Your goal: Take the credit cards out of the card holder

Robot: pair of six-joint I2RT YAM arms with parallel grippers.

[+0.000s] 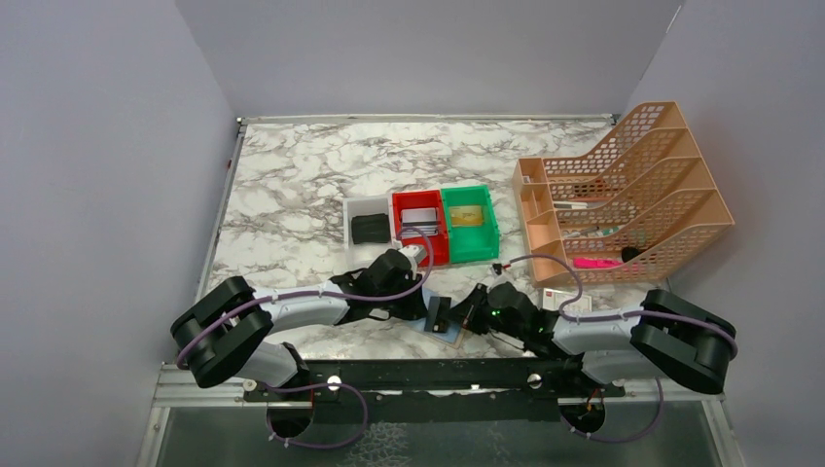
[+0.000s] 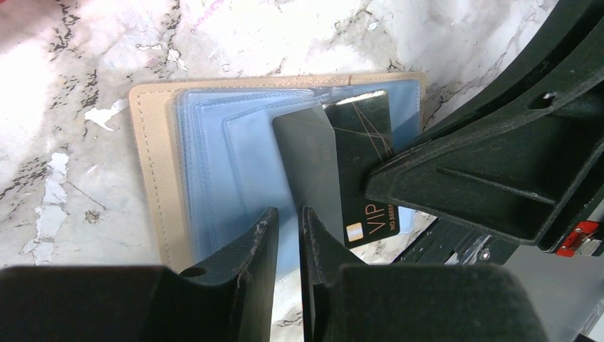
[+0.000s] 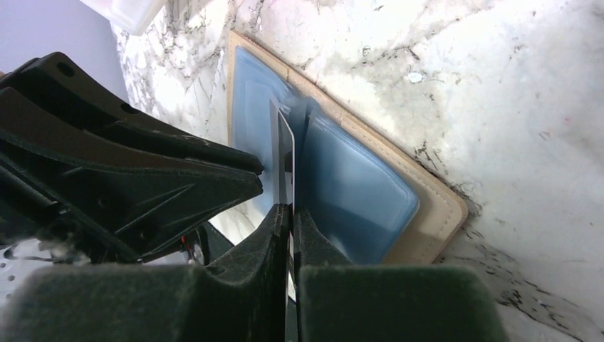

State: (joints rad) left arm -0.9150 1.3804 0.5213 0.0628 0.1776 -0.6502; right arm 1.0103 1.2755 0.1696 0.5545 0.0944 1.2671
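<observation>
Left wrist, tan stitched card holder (image 2: pixel 151 171), glossy blue sleeves (image 2: pixel 214 164), black card (image 2: pixel 356 142)

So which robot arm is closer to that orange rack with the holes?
Right. The right arm lies just in front of the orange rack, at its near side. The left arm is farther off, to the rack's left, beyond the green bin.
</observation>
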